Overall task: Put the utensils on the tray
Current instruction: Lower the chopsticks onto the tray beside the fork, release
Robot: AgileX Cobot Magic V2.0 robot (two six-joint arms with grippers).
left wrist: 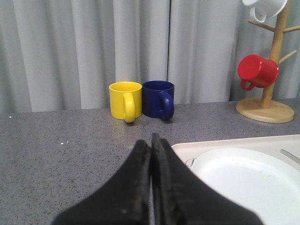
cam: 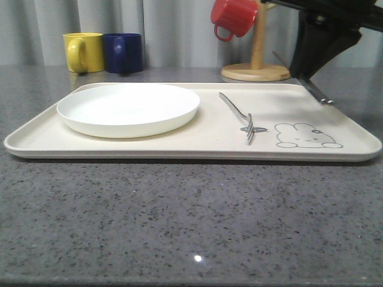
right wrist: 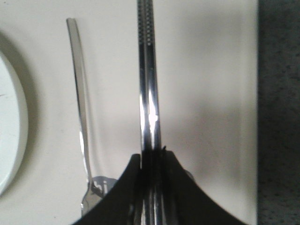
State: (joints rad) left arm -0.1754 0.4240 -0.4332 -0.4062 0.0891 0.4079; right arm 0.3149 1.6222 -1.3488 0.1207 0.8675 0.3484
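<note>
Holding plate (cam: 128, 108) and fork (cam: 238, 115), tray (cam: 197, 146); right pincer (right wrist: 151, 157) clamping chopsticks (right wrist: 149, 84).

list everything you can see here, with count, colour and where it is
tray: 1, cream, on the grey counter
plate: 1, white, tray's left part
fork: 1, silver, on tray right of plate
chopsticks: 2, silver, held over tray's right part
yellow mug: 1, behind tray, far left
blue mug: 1, beside yellow mug
red mug: 1, on mug stand
white mug: 1, top of stand
mug stand: 1, wood, behind tray
left gripper: black, shut, empty
right gripper: black, shut on chopsticks
</note>
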